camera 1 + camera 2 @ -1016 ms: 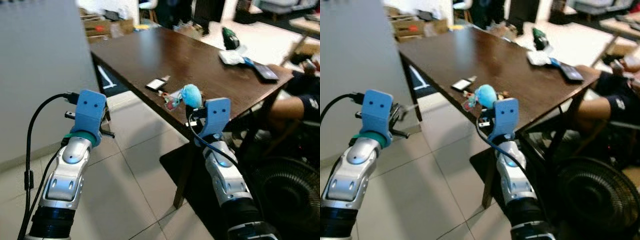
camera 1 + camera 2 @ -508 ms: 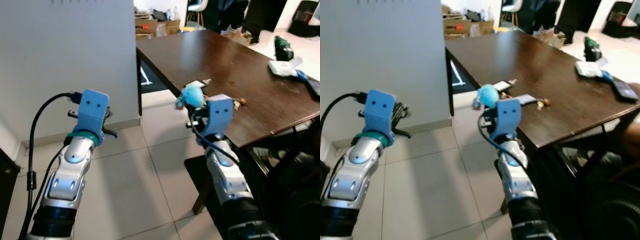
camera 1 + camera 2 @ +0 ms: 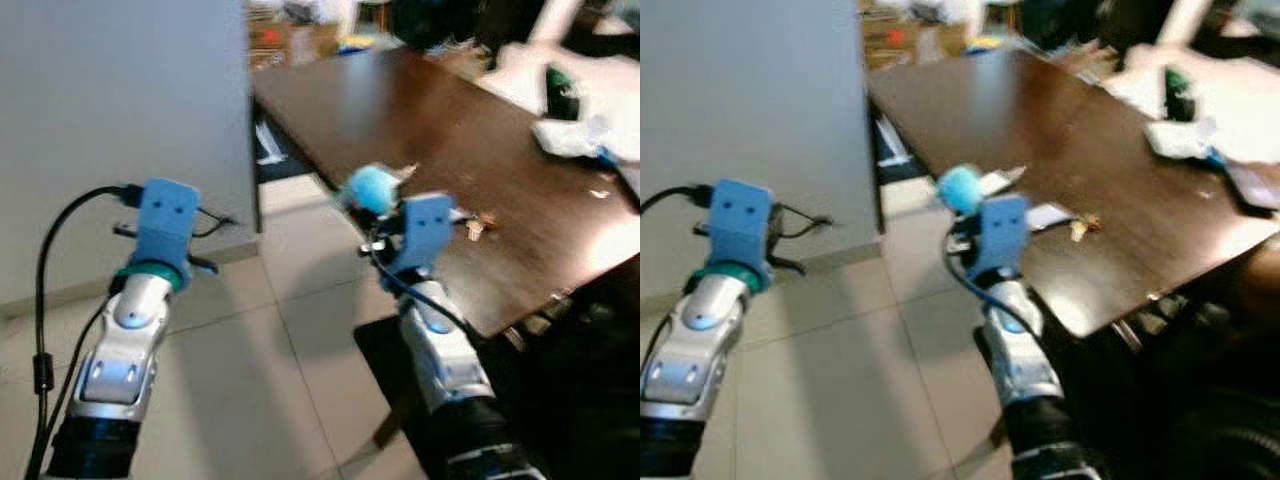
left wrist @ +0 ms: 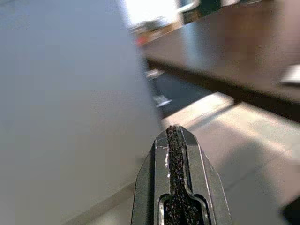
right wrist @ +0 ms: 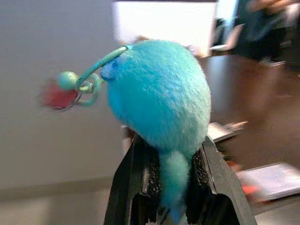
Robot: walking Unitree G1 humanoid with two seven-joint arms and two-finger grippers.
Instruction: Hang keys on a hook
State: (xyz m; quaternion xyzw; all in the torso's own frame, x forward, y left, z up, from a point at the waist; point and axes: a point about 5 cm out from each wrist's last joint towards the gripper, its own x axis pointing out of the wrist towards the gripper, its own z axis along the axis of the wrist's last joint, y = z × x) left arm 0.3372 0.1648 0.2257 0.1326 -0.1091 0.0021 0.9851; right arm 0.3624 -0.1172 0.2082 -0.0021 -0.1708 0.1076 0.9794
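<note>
So the right claw is pinching the keys by their fuzzy teal pom-pom, up in the air beside the dark surface. The ring and red tag are dangling loose and blurry. Left claw is pressed fully together, holding nothing, near the grey wall. No hook spotted yet. The risk I'm seeing: soft fluff is squishing, so a swing could be sliding it out.

Both head views are soft with motion blur, daylight from the far room blows out white and glares on the dark surface, while the floor beneath lies shadowed.
</note>
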